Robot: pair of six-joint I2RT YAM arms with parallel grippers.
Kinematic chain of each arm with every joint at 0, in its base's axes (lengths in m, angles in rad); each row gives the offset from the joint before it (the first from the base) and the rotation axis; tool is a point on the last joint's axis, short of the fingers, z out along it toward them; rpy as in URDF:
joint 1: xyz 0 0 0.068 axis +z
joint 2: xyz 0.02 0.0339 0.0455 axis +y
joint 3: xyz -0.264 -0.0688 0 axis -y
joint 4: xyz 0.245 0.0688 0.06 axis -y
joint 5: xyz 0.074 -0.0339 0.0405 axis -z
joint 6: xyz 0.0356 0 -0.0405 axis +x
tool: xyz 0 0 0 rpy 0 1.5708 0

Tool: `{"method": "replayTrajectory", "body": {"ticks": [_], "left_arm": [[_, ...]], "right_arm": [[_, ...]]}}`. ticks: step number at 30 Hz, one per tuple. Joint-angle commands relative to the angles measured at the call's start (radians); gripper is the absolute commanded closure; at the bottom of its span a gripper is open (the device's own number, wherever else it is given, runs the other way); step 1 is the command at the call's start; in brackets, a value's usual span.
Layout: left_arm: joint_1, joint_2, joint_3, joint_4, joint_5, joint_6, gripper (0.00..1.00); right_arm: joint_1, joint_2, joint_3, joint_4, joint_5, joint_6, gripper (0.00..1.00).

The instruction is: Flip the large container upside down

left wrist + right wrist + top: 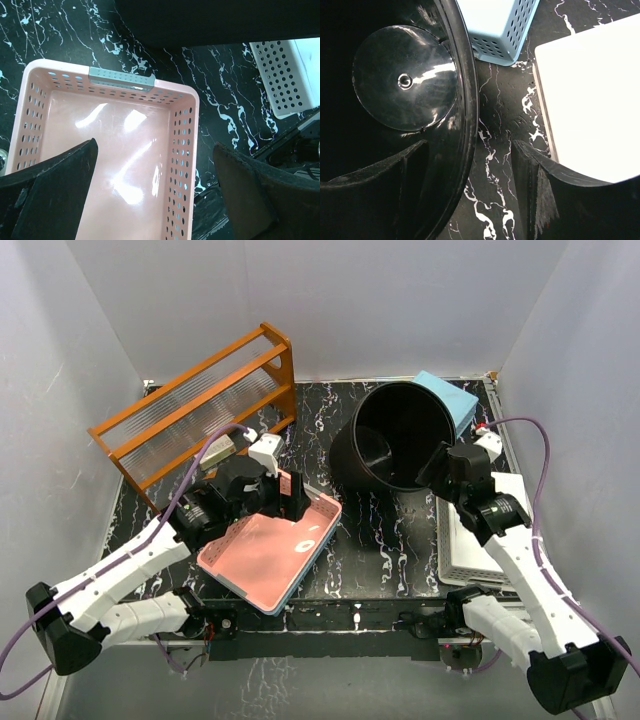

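Large container, a tall round black plastic bin [395, 440], is tipped over to the right, towards the far right of the black white-veined marble table [380, 530]. Its long axis slants, leaning to the right. Its open mouth is tilted towards the right and its flat base is tilted off the table. My right wrist camera looks down inside it [395, 90] to a shiny round floor, and nothing is in it.

A light blue perforated plastic basket [450, 400] sits just behind the bin on its right, and I cannot see into it. A flat white perforated basket [470, 550] lies along the right edge of the table, too bright on camera to show any contents. Near the front left, a pink perforated rectangular basket [270, 555] sits empty, with a blue edge showing beneath it. An orange-brown wooden rack with ribbed clear shelves [200, 410] stands at the far left.

My right arm reaches forward and bends in towards the bin. My right claw [469, 144] points down over the near right part of the rim, with its jaws apart. One finger [375, 190] is inside the bin and the other is outside, with the rim between them, not clamped.

My left arm stretches across to the pink basket [115, 150]. My left claw [155, 145] hangs above it with its jaws wide apart, holding nothing. One finger is over the basket floor and the other is beyond its right wall.
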Motion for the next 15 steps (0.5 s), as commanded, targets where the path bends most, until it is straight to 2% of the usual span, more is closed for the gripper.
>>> {"method": "replayTrajectory", "body": {"ticks": [1, 15], "left_arm": [[-0.002, 0.008, 0.034, 0.026, 0.026, 0.007, 0.01], [-0.002, 0.035, 0.042, 0.025, 0.044, 0.014, 0.01]], "right_arm": [[0.003, -0.036, 0.017, -0.052, 0.033, 0.010, 0.34], [0.003, -0.081, 0.015, -0.206, -0.084, 0.038, 0.29]]}}
